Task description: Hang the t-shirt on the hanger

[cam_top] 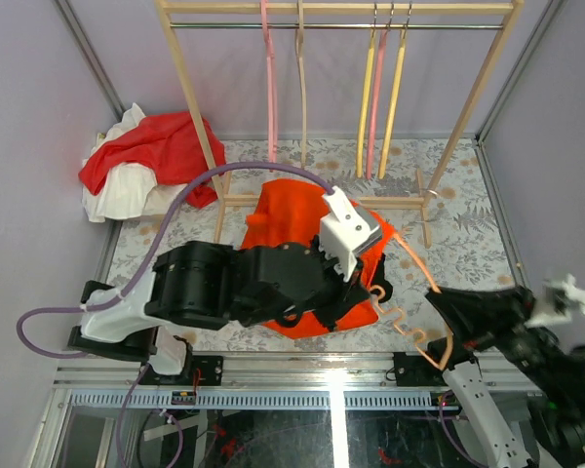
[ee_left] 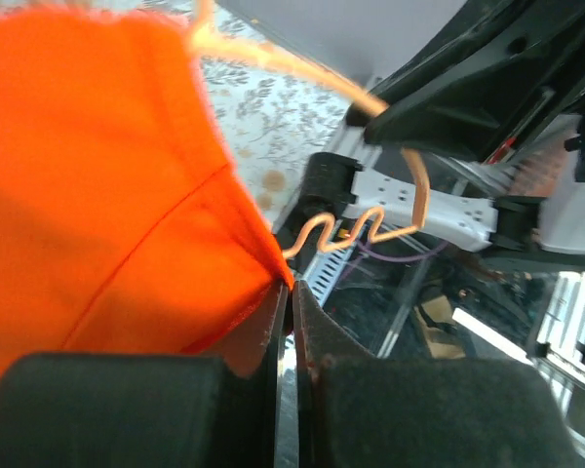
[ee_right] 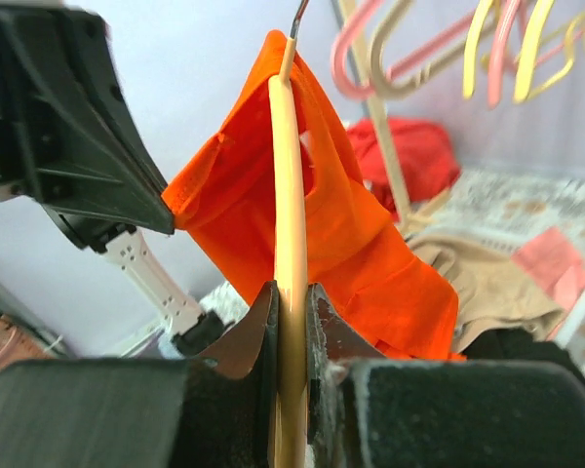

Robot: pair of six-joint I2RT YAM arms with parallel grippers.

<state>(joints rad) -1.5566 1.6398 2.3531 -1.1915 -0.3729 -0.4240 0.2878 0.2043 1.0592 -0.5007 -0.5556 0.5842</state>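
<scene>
The bright orange t-shirt (cam_top: pixel 292 219) hangs over the peach hanger (cam_top: pixel 409 255), partly under my left arm. My left gripper (cam_top: pixel 370 285) is shut on the t-shirt's hem; in the left wrist view the jaws (ee_left: pixel 291 292) pinch the corner of the cloth (ee_left: pixel 97 175). My right gripper (cam_top: pixel 437 292) is shut on the hanger's arm, whose wavy lower bar (cam_top: pixel 407 330) hangs beside it. In the right wrist view the jaws (ee_right: pixel 291 297) clamp the hanger (ee_right: pixel 289 175), with the t-shirt (ee_right: pixel 351 234) draped on it and the silver hook (ee_right: pixel 298 18) on top.
A wooden rack (cam_top: pixel 341 10) at the back carries pink, beige and yellow hangers. A red cloth (cam_top: pixel 161 146) on white fabric lies at the back left. A tan garment (ee_right: pixel 487 283) lies on the floral table behind the t-shirt.
</scene>
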